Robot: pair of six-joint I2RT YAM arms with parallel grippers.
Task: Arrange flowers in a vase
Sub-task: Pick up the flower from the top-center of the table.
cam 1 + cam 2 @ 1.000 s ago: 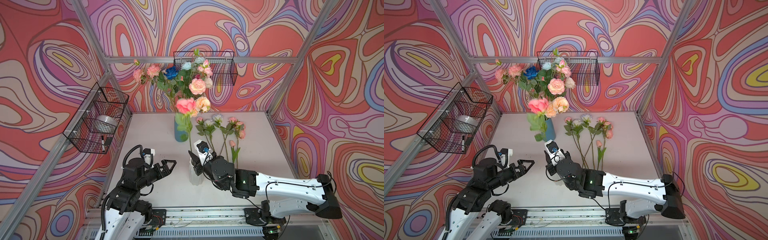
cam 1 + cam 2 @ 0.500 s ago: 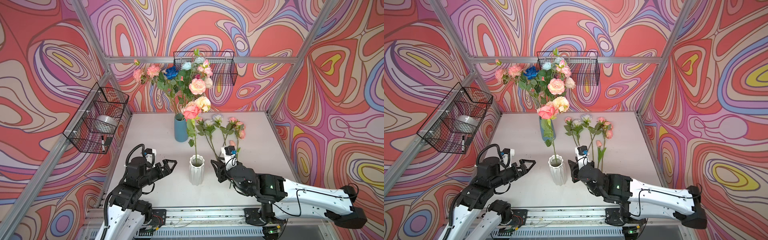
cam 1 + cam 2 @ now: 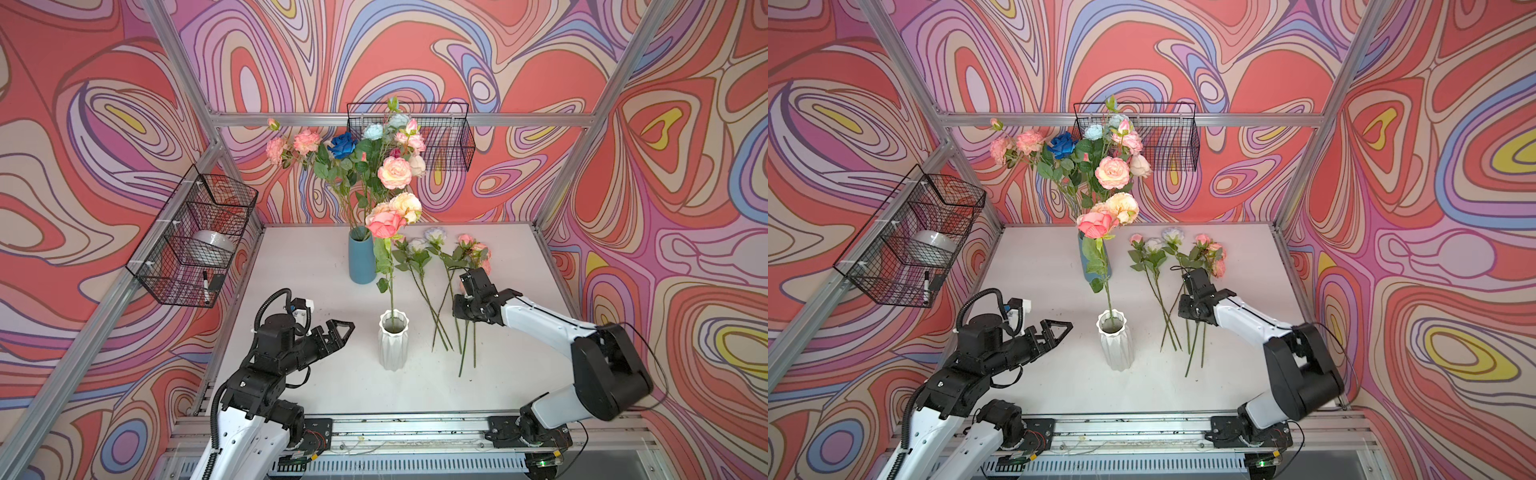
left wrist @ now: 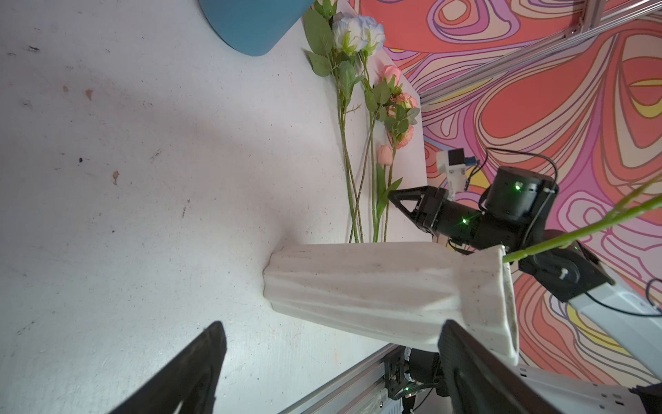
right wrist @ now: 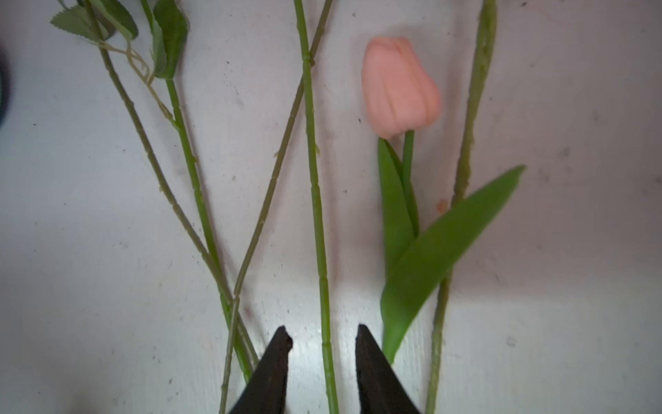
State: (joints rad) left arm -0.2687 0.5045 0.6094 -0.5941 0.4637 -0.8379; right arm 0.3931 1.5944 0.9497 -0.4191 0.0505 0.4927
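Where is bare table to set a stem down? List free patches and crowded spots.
Free: table left of the blue vase, beyond the left gripper; the front strip between white vase and rail. Crowded: right of the white vase, where loose stems lie under the right gripper.

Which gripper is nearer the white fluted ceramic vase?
Left. The left gripper, open, sits just beside the white fluted ceramic vase; the right gripper is farther off on its other side, over the loose flower stems.
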